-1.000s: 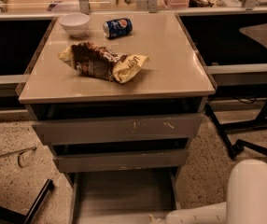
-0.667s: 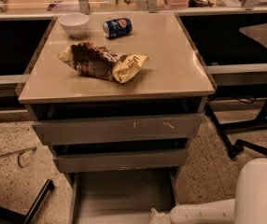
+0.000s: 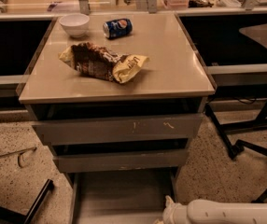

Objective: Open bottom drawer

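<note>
The cabinet (image 3: 117, 90) has three grey drawers. The top front (image 3: 117, 129) bears pale scratch marks and the middle front (image 3: 119, 161) sits below it. The bottom drawer (image 3: 119, 195) is pulled out toward me, showing its grey tray floor; its front is cut off by the lower edge of the view. My gripper (image 3: 165, 216) is at the drawer's front right corner, at the end of the white forearm (image 3: 227, 213) that reaches in from the right. Most of the gripper is below the frame.
On the cabinet top lie a brown and yellow chip bag (image 3: 103, 62), a blue soda can (image 3: 117, 27) and a white bowl (image 3: 74, 23). Dark chair legs (image 3: 245, 143) stand at the right. A black bar (image 3: 35, 202) lies on the speckled floor at the left.
The bulky white upper arm at the bottom right has dropped out of view, leaving only the forearm low in the frame. The gripper end shifted slightly near the drawer's front right corner. The drawers look unchanged.
</note>
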